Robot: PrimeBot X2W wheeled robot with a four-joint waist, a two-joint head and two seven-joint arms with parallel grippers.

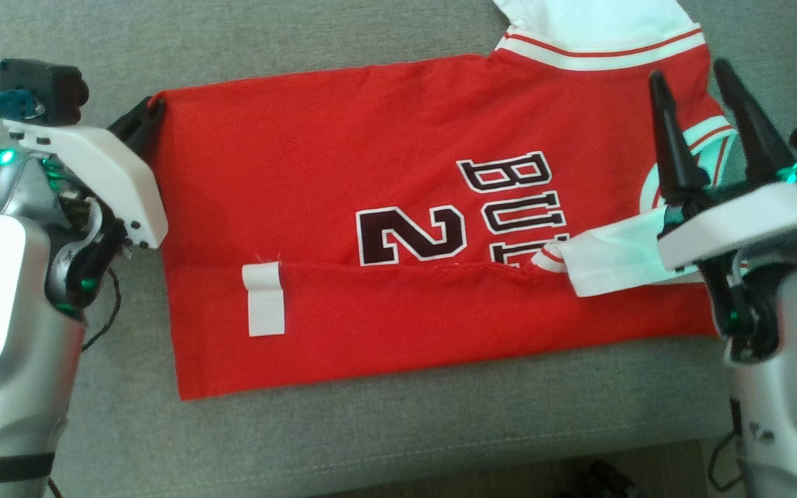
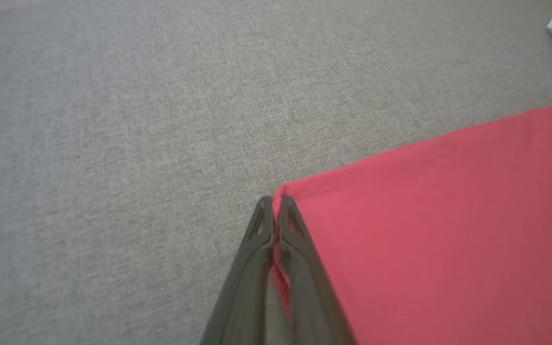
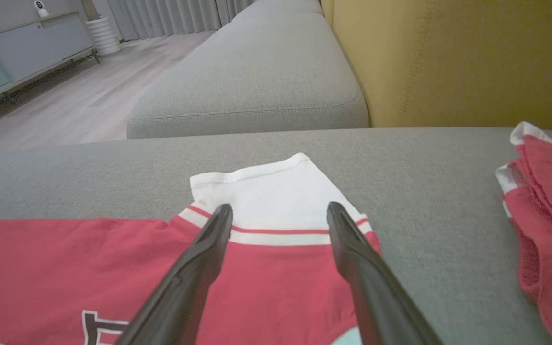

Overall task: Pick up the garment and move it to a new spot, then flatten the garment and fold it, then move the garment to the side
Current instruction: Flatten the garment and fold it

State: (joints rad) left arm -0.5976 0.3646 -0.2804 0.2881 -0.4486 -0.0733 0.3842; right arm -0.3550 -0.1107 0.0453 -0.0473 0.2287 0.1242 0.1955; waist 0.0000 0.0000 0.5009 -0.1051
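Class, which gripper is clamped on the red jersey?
The left gripper, shut on a corner of the jersey; the right gripper stands open, holding nothing.

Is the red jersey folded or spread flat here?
Partly folded: the jersey has its near edge turned over the front, covering part of the number, with the inner label exposed.
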